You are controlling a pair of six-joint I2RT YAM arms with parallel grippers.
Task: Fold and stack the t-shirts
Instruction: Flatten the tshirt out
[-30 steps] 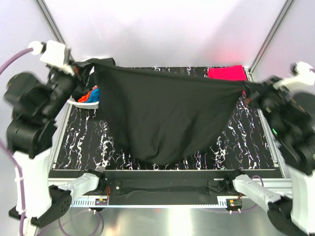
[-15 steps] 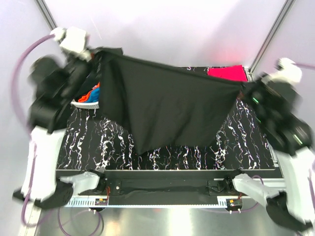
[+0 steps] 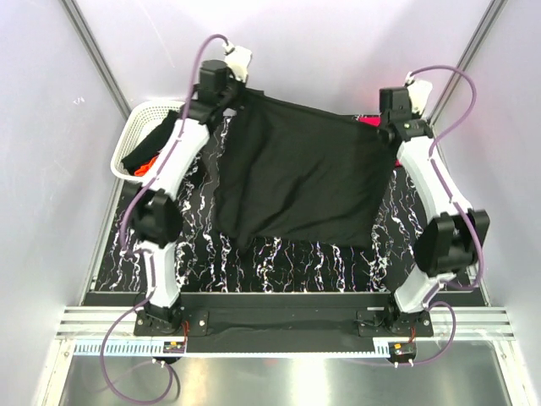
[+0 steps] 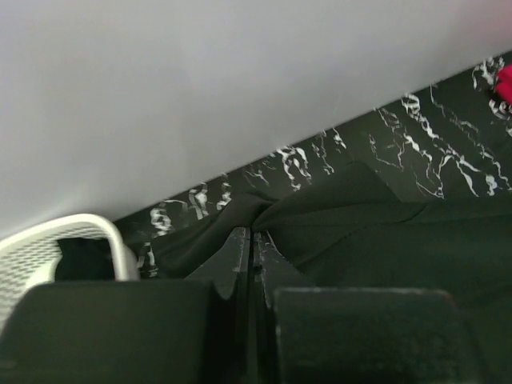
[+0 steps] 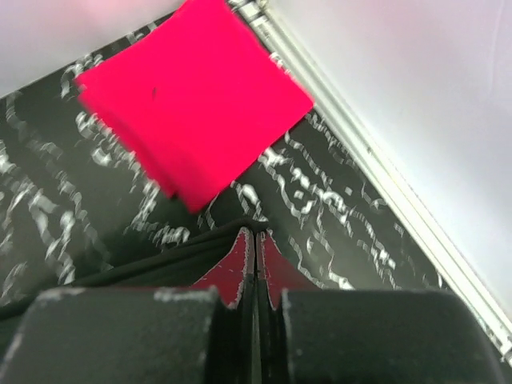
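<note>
A large black t-shirt (image 3: 300, 178) is stretched between both grippers over the far half of the marbled table, its lower edge lying on the top. My left gripper (image 3: 232, 91) is shut on the shirt's far left corner (image 4: 384, 240), jaws pressed together (image 4: 253, 234). At the far right corner, my right gripper (image 3: 387, 127) is shut on the shirt's edge (image 5: 136, 264), jaws closed (image 5: 255, 232). A folded pinkish-red t-shirt (image 5: 192, 96) lies just beyond the right gripper at the back right, mostly hidden in the top view.
A white lattice basket (image 3: 152, 107) stands at the back left beside the left arm, holding black cloth (image 3: 144, 144) and orange cloth (image 3: 145, 167). Its rim (image 4: 64, 228) shows in the left wrist view. A metal rail (image 5: 384, 168) borders the table's right side.
Both arms have stretched out toward the far wall, carrying the black t-shirt away from the front edge. The shirt was spread wider before; now it is held narrower.
</note>
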